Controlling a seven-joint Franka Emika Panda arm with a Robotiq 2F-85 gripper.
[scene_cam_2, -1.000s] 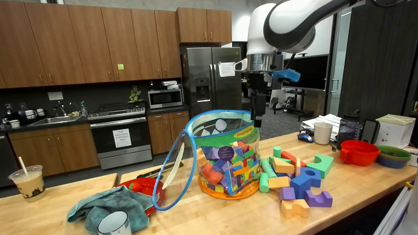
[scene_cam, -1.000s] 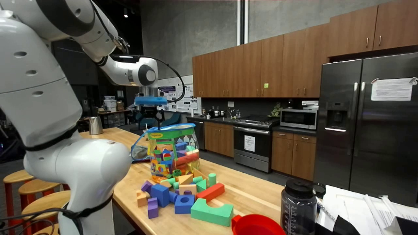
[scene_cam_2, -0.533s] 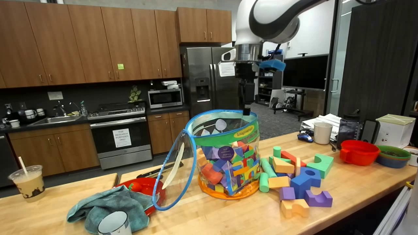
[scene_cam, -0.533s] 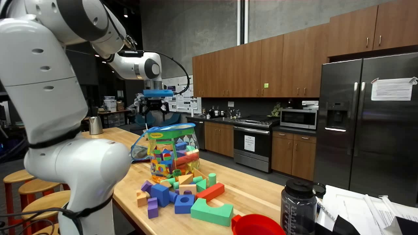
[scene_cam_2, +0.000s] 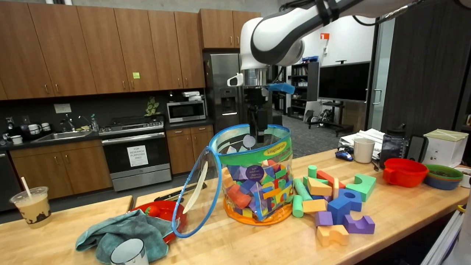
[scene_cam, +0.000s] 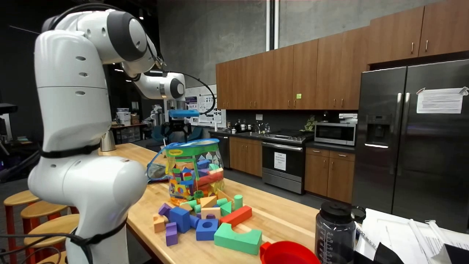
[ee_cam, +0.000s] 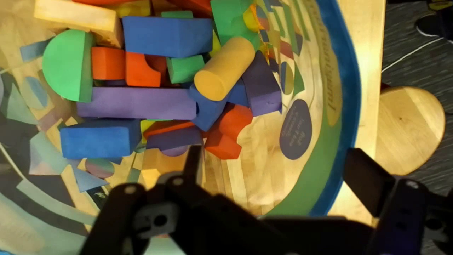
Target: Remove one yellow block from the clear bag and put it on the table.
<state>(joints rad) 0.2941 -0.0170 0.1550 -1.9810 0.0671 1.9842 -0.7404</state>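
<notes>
The bent arm (scene_cam: 73,95) rises beside the bag (scene_cam_2: 255,173), its gripper (ee_cam: 273,159) pointing straight down over the bag's mouth, jaws spread wide. Inside the clear plastic bag, a smooth yellow cylinder (ee_cam: 224,69) lies on angular blocks (ee_cam: 136,102); beside it, loose blocks (scene_cam_2: 336,210) sit on the wooden table (scene_cam_2: 239,246).

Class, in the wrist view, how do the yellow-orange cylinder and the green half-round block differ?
Colour: the cylinder is yellow-orange, the half-round block green.
Shape: the cylinder is fully round; the half-round block has a flat side.
Pose: the cylinder lies slantwise, overlapping a blue block; the half-round block shows its half-disc face.
Both lie inside the clear bag.
</notes>
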